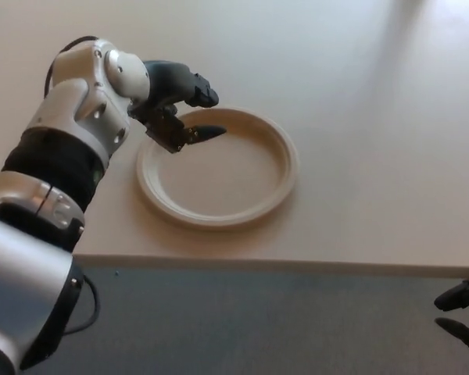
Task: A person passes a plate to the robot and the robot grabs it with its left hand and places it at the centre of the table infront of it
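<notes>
A cream plate (pixel 219 168) lies flat on the beige counter (pixel 359 94). The left hand (pixel 176 109) hovers over its upper-left rim, fingers (pixel 205 133) apart, holding nothing. The right hand (pixel 463 311) shows at the lower right corner.

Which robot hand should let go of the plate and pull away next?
Left. The left hand is right at the rim of the round cream plate, which lies flat on the beige table. The right hand barely shows at the picture's lower corner, off the table.
</notes>
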{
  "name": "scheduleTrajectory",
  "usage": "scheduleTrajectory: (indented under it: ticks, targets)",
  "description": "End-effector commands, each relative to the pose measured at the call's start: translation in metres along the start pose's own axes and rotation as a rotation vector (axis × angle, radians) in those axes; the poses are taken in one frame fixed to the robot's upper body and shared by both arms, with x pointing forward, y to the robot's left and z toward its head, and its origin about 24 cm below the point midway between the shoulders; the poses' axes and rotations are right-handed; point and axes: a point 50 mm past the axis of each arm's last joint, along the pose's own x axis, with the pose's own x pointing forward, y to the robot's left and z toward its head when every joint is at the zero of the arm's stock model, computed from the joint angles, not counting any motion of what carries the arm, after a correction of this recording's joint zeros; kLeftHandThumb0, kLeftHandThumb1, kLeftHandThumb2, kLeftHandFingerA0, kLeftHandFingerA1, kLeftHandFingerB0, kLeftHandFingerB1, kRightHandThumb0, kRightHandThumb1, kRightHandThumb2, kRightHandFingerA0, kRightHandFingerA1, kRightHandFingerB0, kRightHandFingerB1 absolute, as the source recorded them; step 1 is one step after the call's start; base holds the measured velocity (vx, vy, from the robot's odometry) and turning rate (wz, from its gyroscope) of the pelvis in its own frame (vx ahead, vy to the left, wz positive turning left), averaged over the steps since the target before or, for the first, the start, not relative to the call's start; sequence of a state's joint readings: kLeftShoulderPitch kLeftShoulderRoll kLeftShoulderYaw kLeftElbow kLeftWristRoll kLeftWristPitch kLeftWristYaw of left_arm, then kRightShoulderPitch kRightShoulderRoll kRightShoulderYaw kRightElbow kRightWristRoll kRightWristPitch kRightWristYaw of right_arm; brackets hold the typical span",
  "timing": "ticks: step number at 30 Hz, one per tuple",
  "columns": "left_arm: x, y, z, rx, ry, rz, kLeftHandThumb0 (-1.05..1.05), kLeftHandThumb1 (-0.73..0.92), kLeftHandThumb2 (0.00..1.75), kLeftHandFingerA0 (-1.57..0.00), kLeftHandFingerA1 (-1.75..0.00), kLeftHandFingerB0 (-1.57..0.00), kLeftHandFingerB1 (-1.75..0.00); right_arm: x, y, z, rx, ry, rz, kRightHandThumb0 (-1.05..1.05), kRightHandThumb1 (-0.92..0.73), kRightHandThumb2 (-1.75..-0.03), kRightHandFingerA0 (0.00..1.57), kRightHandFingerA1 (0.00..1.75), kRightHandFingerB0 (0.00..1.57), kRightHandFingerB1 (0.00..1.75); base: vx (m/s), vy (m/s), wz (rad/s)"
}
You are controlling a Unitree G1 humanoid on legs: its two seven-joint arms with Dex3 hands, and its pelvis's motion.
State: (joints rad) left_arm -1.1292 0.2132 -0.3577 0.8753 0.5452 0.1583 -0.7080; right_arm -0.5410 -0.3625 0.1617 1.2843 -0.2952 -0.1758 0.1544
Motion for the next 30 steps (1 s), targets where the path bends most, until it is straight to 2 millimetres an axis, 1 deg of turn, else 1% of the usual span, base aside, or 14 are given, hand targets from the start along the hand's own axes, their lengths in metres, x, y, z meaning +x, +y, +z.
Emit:
scheduleTrajectory:
  ticks: [1,11,12,13,14,15,16,17,18,19,23,26,27,30]
  targets:
    - [-0.047,0.011,0.005,0.039,-0.338,0.421,-0.96,0.79,1.20,0.00,-0.17,0.00,-0.10,-0.001,-0.001,-0.004,-0.006,0.015,0.000,-0.66,-0.60,-0.58,0.57,0.64,0.52,0.52,0.00,0.000,0.00]
    - [-0.156,-0.060,-0.020,-0.108,-0.674,0.622,-0.86,0.70,1.10,-0.10,-0.43,0.00,-0.26,-0.009,0.028,-0.035,-0.016,0.069,0.063,-0.69,-0.62,-0.59,0.54,0.65,0.48,0.51,0.00,0.000,0.00]
    - [-0.166,-0.070,-0.028,-0.130,-0.692,0.615,-0.88,0.72,1.05,-0.13,-0.42,-0.06,-0.32,-0.009,0.029,-0.036,-0.010,0.071,0.063,-0.71,-0.65,-0.60,0.49,0.62,0.45,0.50,0.00,0.000,0.00]
    - [-0.173,-0.080,-0.033,-0.149,-0.685,0.596,-0.90,0.88,0.68,-0.21,-0.30,-0.12,-0.24,-0.011,0.032,-0.040,-0.006,0.081,0.070,-0.75,-0.64,-0.62,0.46,0.62,0.41,0.49,0.00,0.000,0.00]
    - [-0.176,-0.087,-0.035,-0.162,-0.667,0.576,-0.90,0.88,0.68,-0.21,-0.30,-0.12,-0.24,-0.012,0.035,-0.044,-0.004,0.093,0.080,-0.75,-0.64,-0.62,0.46,0.62,0.41,0.49,0.00,0.000,0.00]
    - [-0.181,-0.102,-0.043,-0.164,-0.646,0.559,-0.87,0.71,1.06,-0.16,-0.44,-0.03,-0.34,-0.014,0.040,-0.050,0.014,0.106,0.086,-0.75,-0.69,-0.61,0.40,0.60,0.31,0.47,0.00,0.000,0.00]
    - [-0.185,-0.116,-0.051,-0.172,-0.617,0.542,-0.90,0.73,1.04,-0.20,-0.43,-0.11,-0.38,-0.017,0.045,-0.056,0.029,0.119,0.096,-0.77,-0.56,-0.92,0.30,0.62,0.23,0.54,0.00,0.000,0.00]
    - [-0.186,-0.122,-0.055,-0.178,-0.600,0.534,-0.90,0.73,1.04,-0.20,-0.43,-0.11,-0.38,-0.018,0.048,-0.060,0.034,0.126,0.102,-0.77,-0.56,-0.92,0.30,0.62,0.23,0.54,0.00,0.000,0.00]
    - [-0.188,-0.137,-0.063,-0.223,-0.567,0.497,-0.90,0.89,0.65,-0.29,-0.32,-0.17,-0.25,-0.023,0.055,-0.069,0.035,0.147,0.121,-0.77,-0.57,-0.94,0.31,0.62,0.19,0.53,0.00,0.000,0.00]
    - [-0.188,-0.146,-0.068,-0.265,-0.549,0.473,-0.88,0.71,1.00,-0.23,-0.44,-0.15,-0.39,-0.026,0.059,-0.075,0.030,0.163,0.133,-0.78,-0.58,-0.96,0.26,0.60,0.13,0.51,0.00,0.000,0.00]
    - [-0.194,-0.181,-0.083,-0.391,-0.488,0.385,-0.84,0.69,1.00,-0.26,-0.46,-0.13,-0.39,-0.040,0.076,-0.101,0.011,0.221,0.173,-0.83,-0.62,-1.01,0.24,0.60,0.03,0.44,0.00,0.000,0.00]
    - [-0.197,-0.214,-0.102,-0.501,-0.407,0.294,-0.83,0.69,1.00,-0.29,-0.47,-0.14,-0.39,-0.052,0.085,-0.118,-0.004,0.267,0.188,-0.78,-0.60,-1.01,0.20,0.58,0.01,0.34,0.00,0.000,0.00]
    - [-0.197,-0.216,-0.103,-0.501,-0.402,0.291,-0.83,0.86,0.67,-0.39,-0.36,-0.22,-0.28,-0.053,0.086,-0.120,-0.001,0.272,0.189,-0.78,-0.60,-0.99,0.20,0.57,0.02,0.29,0.00,0.000,0.00]
    - [-0.194,-0.228,-0.113,-0.539,-0.365,0.267,-0.81,0.68,0.99,-0.37,-0.49,-0.19,-0.41,-0.057,0.091,-0.126,-0.002,0.286,0.197,-0.78,-0.80,-0.64,0.27,0.52,0.01,0.27,0.00,0.000,0.00]
